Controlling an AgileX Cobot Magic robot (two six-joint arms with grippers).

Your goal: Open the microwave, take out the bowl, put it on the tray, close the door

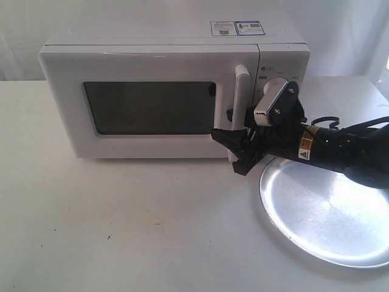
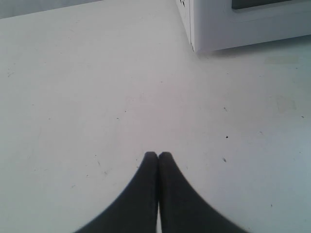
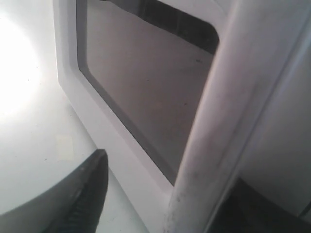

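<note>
The white microwave (image 1: 164, 48) stands at the back of the table, its door (image 1: 61, 103) closed flush. Nothing inside shows through the dark window (image 1: 149, 107), so the bowl is hidden. My right gripper (image 1: 226, 152) is open at the lower end of the vertical bar handle (image 1: 242, 85). In the right wrist view the handle (image 3: 218, 121) stands between the fingers of my right gripper (image 3: 170, 182), with a wide gap to one finger (image 3: 90, 194). The silver tray (image 1: 328, 213) lies under the right arm. My left gripper (image 2: 158, 154) is shut and empty above bare table.
A lower corner of the microwave (image 2: 233, 24) shows in the left wrist view, well away from the left fingers. One round dial shows right of the handle, partly covered by the right wrist. The white tabletop (image 1: 121, 231) spreads in front.
</note>
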